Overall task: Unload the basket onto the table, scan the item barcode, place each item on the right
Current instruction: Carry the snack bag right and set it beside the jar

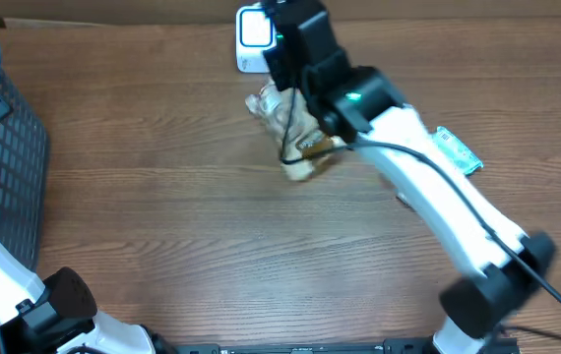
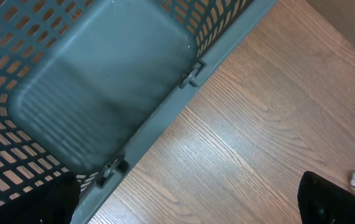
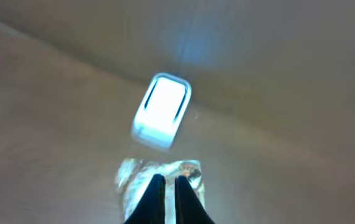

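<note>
The right gripper [image 3: 167,182] is pinching the packet [image 3: 134,180] tight just before the glowing scanner [image 3: 162,112], the left gripper [image 2: 187,208] is gaping empty, and the crinkled, shiny wrap is risking a misread.

Grey lattice basket [image 1: 5,147] fills the left edge of the overhead frame, resting on the wood-grain table [image 1: 162,226]; a small green-and-white packet [image 1: 458,150] lies flat toward the right, well apart from the basket.
</note>
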